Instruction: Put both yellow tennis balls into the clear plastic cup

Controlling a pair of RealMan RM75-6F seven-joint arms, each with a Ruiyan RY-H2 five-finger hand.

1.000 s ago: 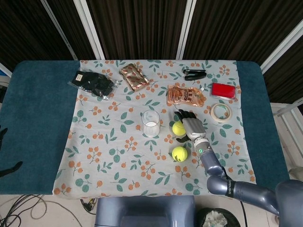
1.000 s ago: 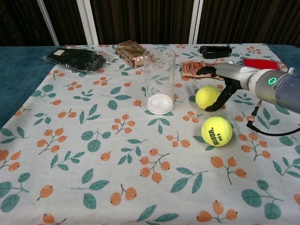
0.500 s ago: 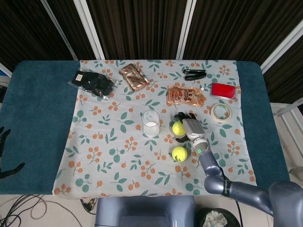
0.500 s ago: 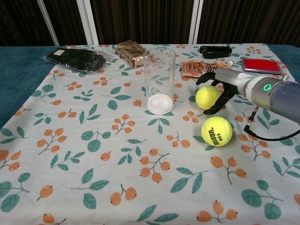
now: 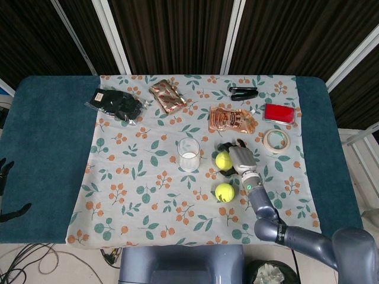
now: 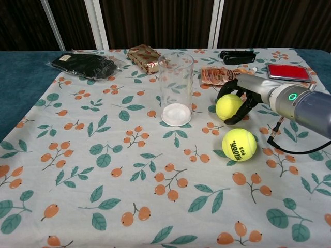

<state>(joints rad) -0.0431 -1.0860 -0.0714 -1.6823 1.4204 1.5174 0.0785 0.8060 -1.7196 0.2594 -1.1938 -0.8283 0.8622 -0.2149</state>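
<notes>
Now the right hand (image 6: 243,95) curls its dark fingers (image 6: 231,117) around the far tennis ball (image 6: 228,107), wrapping it from the side and above while the ball sits on the floral tablecloth (image 6: 103,170); whether the grip is firm cannot be told, but the fingers touch the ball. From the clear plastic cup (image 6: 176,88), which stands upright and holds no ball, this ball lies at about 3 o'clock, near. The second tennis ball (image 6: 239,144) rests free on the cloth at about 6 o'clock from the held one, just beside the right forearm. In the head view the left hand (image 5: 5,177) shows only as dark fingertips at the frame's left edge, spread open and holding nothing.
</notes>
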